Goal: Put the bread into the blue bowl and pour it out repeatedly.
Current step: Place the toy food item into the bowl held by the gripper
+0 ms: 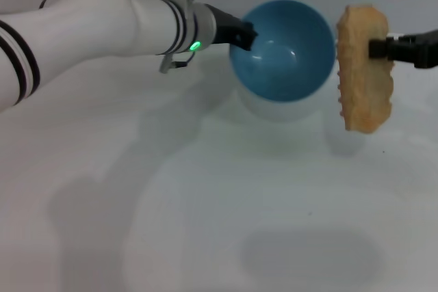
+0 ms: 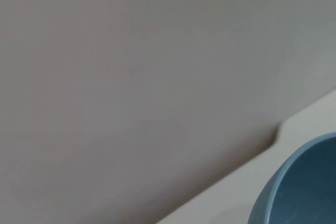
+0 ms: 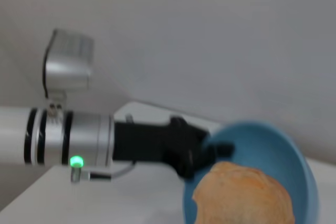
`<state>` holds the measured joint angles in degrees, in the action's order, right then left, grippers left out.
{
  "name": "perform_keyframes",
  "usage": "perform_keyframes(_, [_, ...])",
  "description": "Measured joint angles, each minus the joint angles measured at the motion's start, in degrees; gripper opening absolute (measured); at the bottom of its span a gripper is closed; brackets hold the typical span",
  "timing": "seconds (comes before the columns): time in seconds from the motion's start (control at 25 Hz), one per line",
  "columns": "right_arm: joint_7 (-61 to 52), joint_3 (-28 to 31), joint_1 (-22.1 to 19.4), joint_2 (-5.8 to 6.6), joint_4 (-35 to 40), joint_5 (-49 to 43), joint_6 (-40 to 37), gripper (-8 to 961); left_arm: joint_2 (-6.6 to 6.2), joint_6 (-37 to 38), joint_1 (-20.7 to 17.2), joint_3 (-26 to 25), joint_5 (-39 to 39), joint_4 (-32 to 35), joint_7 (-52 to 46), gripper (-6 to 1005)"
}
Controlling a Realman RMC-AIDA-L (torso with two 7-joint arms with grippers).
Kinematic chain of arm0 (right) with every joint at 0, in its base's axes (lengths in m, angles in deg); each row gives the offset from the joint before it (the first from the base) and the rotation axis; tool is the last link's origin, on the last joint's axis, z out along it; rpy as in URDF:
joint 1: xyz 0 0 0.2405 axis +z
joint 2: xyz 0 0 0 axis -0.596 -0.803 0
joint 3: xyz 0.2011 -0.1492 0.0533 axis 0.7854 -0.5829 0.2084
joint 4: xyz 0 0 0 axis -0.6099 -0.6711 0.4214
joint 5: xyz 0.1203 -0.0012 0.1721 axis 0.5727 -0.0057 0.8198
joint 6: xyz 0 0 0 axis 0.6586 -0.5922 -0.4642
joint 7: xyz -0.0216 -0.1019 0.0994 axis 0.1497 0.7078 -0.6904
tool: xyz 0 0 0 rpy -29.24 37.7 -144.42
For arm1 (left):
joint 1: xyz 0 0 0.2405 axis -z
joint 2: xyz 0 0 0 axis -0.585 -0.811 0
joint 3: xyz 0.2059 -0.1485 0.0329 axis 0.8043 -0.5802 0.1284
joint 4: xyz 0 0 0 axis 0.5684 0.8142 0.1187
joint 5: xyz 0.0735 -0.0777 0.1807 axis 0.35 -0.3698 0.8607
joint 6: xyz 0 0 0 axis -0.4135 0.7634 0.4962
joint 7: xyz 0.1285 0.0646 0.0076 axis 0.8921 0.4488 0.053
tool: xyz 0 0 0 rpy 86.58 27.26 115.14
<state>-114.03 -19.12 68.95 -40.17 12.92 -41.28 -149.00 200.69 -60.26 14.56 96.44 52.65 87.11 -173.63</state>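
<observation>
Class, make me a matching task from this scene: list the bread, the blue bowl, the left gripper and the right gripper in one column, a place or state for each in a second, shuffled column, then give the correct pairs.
Things:
1. bread
2. blue bowl
3. left gripper
4. right gripper

States:
A. shut on the bowl's rim
B. tilted, opening facing the head camera, nothing inside
C. held in the air on the bowl's right side
D. shut on the loaf's edge

Pairs: 1-C, 2-B, 3-A, 4-D
</observation>
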Motion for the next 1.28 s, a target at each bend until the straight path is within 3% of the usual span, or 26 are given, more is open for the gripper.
perform_keyframes(0.48, [2.41,-0.94,1.72,-0.25,-1.94,1.18,8.65,121,0.71,4.77,2.61,7.90,-0.09,3.74,-0.51,-1])
perform_keyframes(1.0, [10.48,-1.03,8.41,-0.23,-20.00,3.78,14.31,111,0.14,6.02,1.96,7.25,0.12,4.57,-0.04,-1])
perform_keyframes(1.28, [9.89,-0.72,6.41,-0.25,-20.86,3.54,15.23,108,0.14,5.49,1.93,7.24,0.11,4.58,0.02,1])
